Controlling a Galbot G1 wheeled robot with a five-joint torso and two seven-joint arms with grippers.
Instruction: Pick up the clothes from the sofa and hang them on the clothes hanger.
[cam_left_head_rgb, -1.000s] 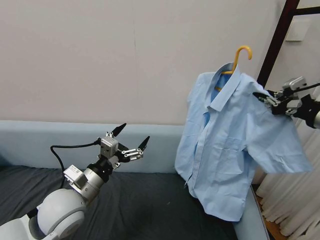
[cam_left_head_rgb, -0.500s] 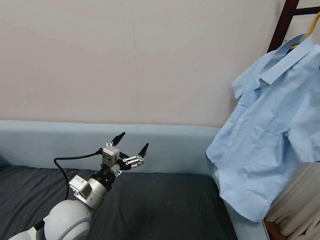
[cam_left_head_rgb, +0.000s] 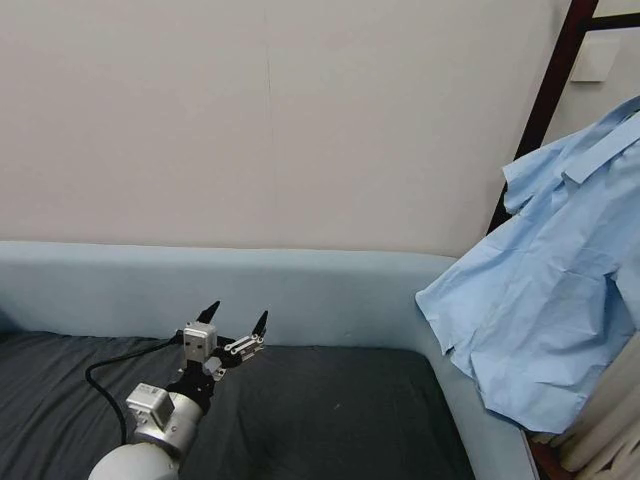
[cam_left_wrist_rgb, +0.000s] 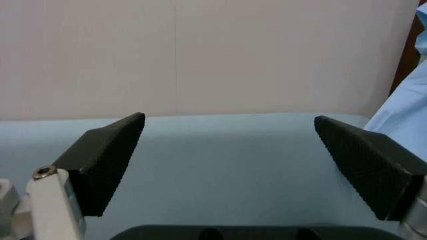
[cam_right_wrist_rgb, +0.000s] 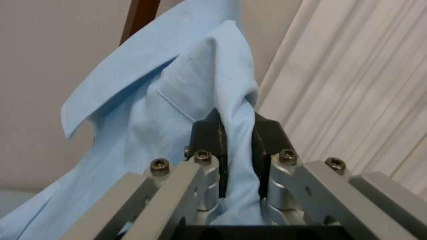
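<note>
1. The left fingers (cam_left_head_rgb: 260, 322) are spread wide with nothing between them, and they hover well above the dark seat cushion (cam_left_head_rgb: 330, 420) of the sofa (cam_left_head_rgb: 300, 285).
2. Past their tips, the left wrist view shows the sofa's pale blue backrest and a plain wall (cam_left_wrist_rgb: 233, 50).
3. The right fingers (cam_right_wrist_rgb: 208, 137) are closed tight on a fold of the light blue shirt (cam_left_head_rgb: 540, 310).
4. The shirt hangs well to the right of the left fingers, beside a dark wooden post (cam_left_head_rgb: 545, 100).

White rounded left arm (cam_left_head_rgb: 135, 468), black cable (cam_left_head_rgb: 90, 378), silver left end effector (cam_left_head_rgb: 236, 316), black pointed fingertips (cam_left_head_rgb: 261, 321)
</note>
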